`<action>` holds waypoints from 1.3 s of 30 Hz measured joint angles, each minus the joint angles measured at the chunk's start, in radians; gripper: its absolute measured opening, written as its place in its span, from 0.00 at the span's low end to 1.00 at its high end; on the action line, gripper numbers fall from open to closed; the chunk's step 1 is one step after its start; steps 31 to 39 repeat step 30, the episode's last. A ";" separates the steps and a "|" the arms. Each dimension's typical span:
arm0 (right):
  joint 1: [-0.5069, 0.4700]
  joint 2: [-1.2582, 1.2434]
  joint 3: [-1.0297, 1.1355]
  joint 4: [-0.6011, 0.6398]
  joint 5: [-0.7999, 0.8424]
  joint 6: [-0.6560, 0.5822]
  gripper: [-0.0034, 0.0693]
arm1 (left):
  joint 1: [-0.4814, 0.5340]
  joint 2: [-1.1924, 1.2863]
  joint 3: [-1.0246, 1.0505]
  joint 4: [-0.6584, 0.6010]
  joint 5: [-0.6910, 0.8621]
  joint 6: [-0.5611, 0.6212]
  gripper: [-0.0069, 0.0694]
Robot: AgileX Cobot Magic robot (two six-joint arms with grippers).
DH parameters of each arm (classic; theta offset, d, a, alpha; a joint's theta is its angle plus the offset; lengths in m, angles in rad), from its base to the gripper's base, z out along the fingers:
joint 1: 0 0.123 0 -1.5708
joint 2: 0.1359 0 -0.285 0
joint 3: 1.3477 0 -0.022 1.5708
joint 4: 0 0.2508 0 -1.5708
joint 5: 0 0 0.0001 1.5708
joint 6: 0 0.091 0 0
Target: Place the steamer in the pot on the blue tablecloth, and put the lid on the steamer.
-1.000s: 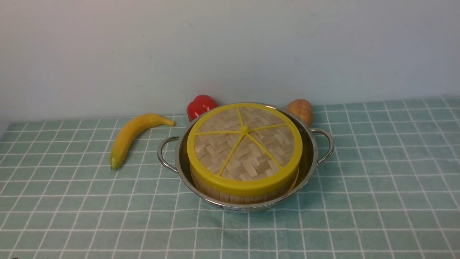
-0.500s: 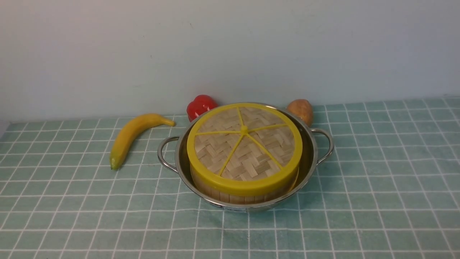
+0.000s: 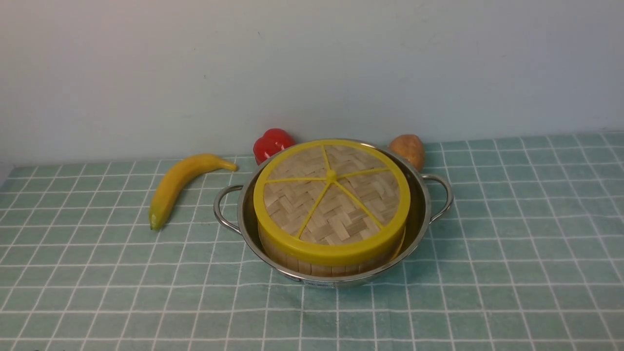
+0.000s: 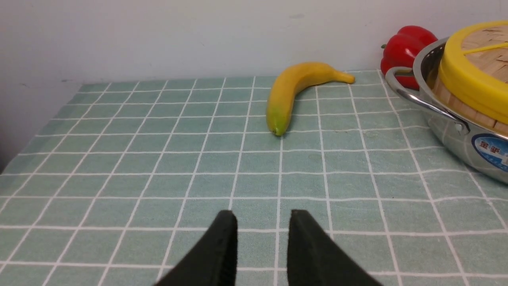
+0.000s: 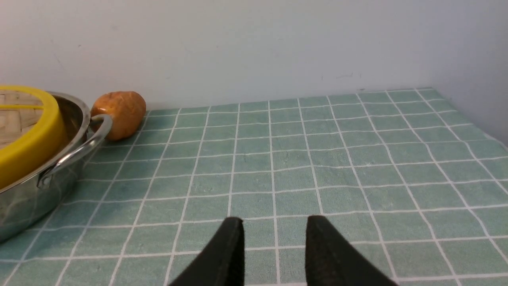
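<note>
The steel pot (image 3: 419, 214) stands on the blue tablecloth (image 3: 512, 253) at the centre. The steamer (image 3: 317, 265) sits inside it, its pale wooden wall showing at the front. The lid (image 3: 331, 200) lies flat on the steamer. The pot (image 4: 456, 135) and lid (image 4: 472, 79) also show in the left wrist view, and the pot (image 5: 24, 198) and lid (image 5: 31, 143) in the right wrist view. My left gripper (image 4: 262, 216) and right gripper (image 5: 274, 222) are open and empty over bare cloth, apart from the pot. Neither shows in the front view.
A banana (image 3: 180, 183) lies on the cloth left of the pot. A red pepper (image 3: 272, 143) and a brown potato (image 3: 408, 147) sit behind the pot by the wall. The cloth's right edge shows in the right wrist view.
</note>
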 joint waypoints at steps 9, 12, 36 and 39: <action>0.000 0.000 0.000 0.000 0.000 0.000 0.38 | 0.000 0.000 0.000 0.000 -0.001 0.000 0.35; 0.000 0.000 0.000 0.000 0.000 0.000 0.38 | 0.000 0.000 0.000 0.000 -0.001 0.000 0.36; 0.000 0.000 0.000 0.000 0.000 0.000 0.38 | 0.000 0.000 0.000 0.001 -0.001 0.000 0.40; 0.000 0.000 0.000 0.000 0.000 0.000 0.38 | 0.000 0.000 0.000 0.001 -0.001 0.000 0.40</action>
